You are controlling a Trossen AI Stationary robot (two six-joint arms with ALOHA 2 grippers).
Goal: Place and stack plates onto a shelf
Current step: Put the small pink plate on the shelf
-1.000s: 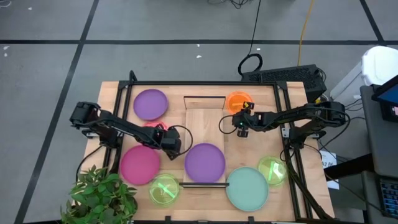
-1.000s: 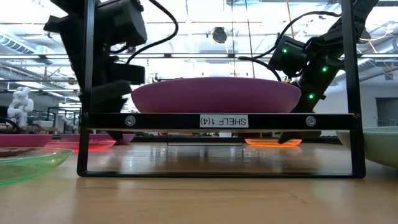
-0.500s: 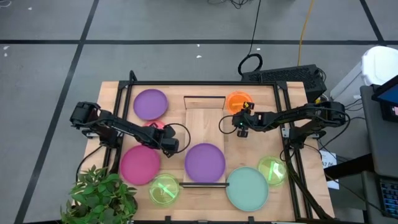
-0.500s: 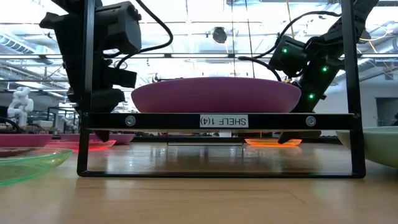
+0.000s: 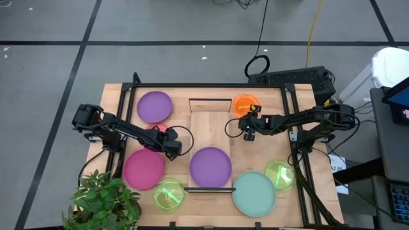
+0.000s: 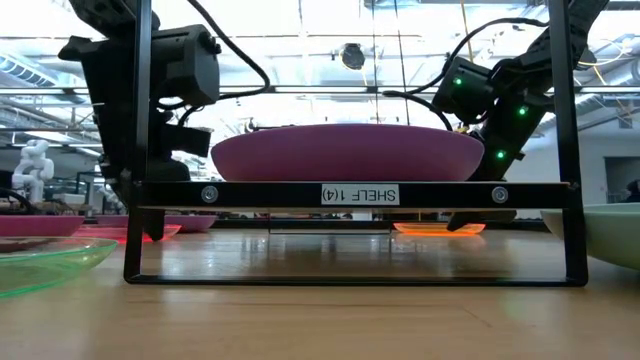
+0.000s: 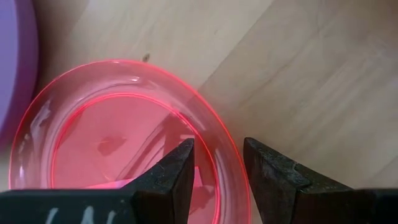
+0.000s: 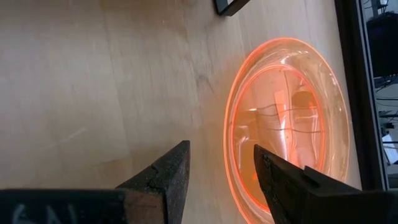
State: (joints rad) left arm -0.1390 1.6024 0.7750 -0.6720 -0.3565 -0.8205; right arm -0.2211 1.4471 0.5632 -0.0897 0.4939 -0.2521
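Note:
A purple plate (image 5: 210,166) (image 6: 348,152) lies flat on the near end of the light-wood shelf (image 5: 209,124). The translucent pink-red plate (image 5: 155,130) (image 7: 118,137) lies on the table left of the shelf. My left gripper (image 5: 170,146) (image 7: 217,158) is open, low over it, one finger on either side of its right rim. The translucent orange plate (image 5: 246,103) (image 8: 286,118) lies by the shelf's far right corner. My right gripper (image 5: 248,125) (image 8: 217,162) is open, its fingers on either side of that plate's near rim.
On the table lie a second purple plate (image 5: 155,107) far left, a magenta plate (image 5: 143,168), two neon green plates (image 5: 168,193) (image 5: 279,174) and a pale teal plate (image 5: 254,193). A potted plant (image 5: 102,201) stands at the near left corner. A black frame (image 6: 140,140) borders the table.
My left gripper has moved a little toward the table's left edge and down, to the pink-red plate's rim. The plates have stayed where they were.

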